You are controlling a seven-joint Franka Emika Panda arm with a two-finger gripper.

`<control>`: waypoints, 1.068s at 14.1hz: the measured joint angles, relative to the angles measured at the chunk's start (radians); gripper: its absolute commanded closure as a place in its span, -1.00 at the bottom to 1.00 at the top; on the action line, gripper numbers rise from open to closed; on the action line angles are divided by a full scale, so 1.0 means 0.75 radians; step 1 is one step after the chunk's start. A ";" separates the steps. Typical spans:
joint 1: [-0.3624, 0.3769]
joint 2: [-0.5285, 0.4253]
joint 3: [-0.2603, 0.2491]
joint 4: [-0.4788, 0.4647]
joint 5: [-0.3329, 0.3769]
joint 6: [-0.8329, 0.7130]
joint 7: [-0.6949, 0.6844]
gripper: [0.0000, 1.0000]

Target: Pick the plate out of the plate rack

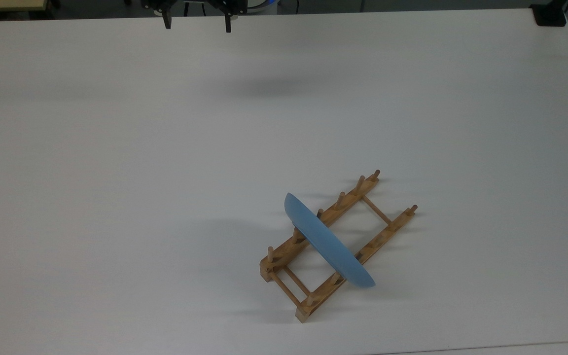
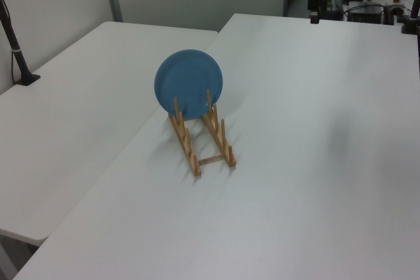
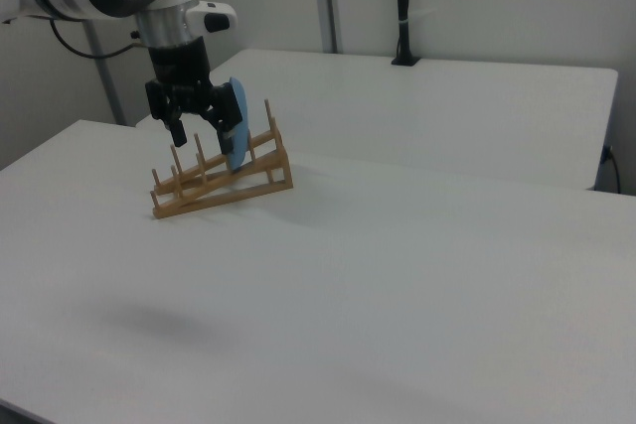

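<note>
A round light-blue plate (image 1: 327,240) stands on edge in the light-brown wooden plate rack (image 1: 351,199), near the table's front in the top view. In the left view the plate (image 2: 189,83) shows its full face, held between the pegs at the far end of the plate rack (image 2: 191,153). My gripper (image 1: 197,23) hangs open and empty at the table's far edge in the top view, well away from the rack. In the right view the gripper (image 3: 202,134) lines up in front of the plate rack (image 3: 214,196), and one finger covers part of the plate (image 3: 238,109).
The white table (image 1: 116,172) is wide and bare around the rack. A black clamp (image 1: 550,16) sits at its far right corner in the top view. A second white table (image 2: 79,96) adjoins it, with a black post (image 2: 16,50) on it.
</note>
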 measured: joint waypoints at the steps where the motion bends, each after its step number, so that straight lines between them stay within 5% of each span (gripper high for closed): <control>1: 0.000 0.000 0.000 0.000 0.000 0.000 0.000 -1.00; 11: 0.006 0.002 0.011 -0.001 0.000 0.000 -0.009 -1.00; 15: 0.092 0.034 0.029 0.047 0.000 0.063 -0.007 -1.00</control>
